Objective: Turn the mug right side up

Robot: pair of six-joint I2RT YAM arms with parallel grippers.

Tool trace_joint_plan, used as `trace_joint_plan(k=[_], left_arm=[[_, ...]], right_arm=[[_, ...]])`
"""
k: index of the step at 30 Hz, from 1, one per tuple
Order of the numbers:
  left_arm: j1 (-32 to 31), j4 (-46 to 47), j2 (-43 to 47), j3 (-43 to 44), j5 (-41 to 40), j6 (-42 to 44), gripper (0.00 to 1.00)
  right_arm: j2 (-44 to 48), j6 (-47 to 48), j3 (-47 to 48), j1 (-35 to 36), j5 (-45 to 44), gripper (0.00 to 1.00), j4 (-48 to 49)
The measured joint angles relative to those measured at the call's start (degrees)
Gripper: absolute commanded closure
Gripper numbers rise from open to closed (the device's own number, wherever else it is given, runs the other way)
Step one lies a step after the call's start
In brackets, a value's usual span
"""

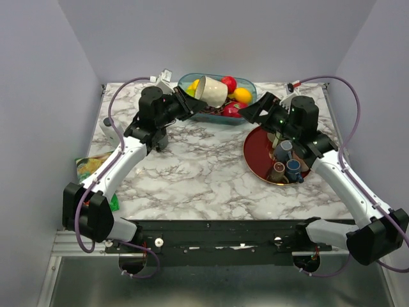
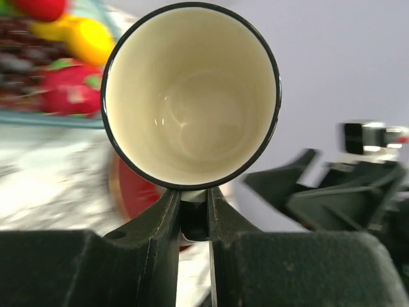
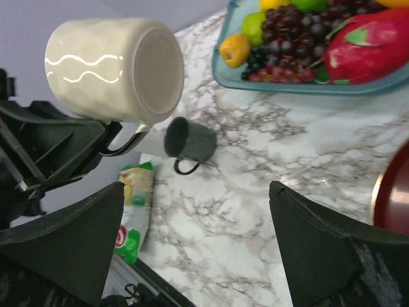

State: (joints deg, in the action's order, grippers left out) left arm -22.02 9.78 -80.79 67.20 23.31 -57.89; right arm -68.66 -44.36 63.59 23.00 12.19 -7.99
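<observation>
While left gripper (image 2: 193,206) pinches mug (image 2: 192,96) (wavy stripe), packet (image 3: 131,216) print unreadable

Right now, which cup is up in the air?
The big cream mug with wavy lines: the left fingers hold its handle. The small cups sit on the red tray, and the grey mug stands on the table.

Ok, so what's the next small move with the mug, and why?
Probably tip the left pincer down so the mug turns mouth-up. The pincer is shut on the handle, and the mug hangs on its side in the air, not yet upright.
</observation>
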Motion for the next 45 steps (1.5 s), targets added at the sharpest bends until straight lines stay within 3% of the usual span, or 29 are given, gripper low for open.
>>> trace_joint_plan(k=[9,18,27,41,45], left_arm=[[-4.9,-22.9,2.0,-0.4,-23.2,26.5,1.0],[-7.7,-22.8,-0.8,-7.3,-38.5,36.9,1.0],[-8.5,-18.0,-6.7,-11.9,-44.2,40.2,1.0],[-8.5,-11.7,-10.4,-15.3,-45.6,41.6,1.0],[-8.5,-11.4,-10.6,-15.3,-45.8,41.4,0.75]], right_arm=[[-0.3,4.5,2.0,-0.2,-8.4,0.0,-11.4],[-1.9,5.4,2.8,-0.2,-9.8,0.0,-15.1],[-2.0,5.4,2.8,-0.2,-10.1,0.0,-16.3],[-3.9,5.4,2.9,-0.5,-12.8,0.0,-20.7],[-5.2,5.4,3.3,-0.6,-14.1,0.0,-22.6]])
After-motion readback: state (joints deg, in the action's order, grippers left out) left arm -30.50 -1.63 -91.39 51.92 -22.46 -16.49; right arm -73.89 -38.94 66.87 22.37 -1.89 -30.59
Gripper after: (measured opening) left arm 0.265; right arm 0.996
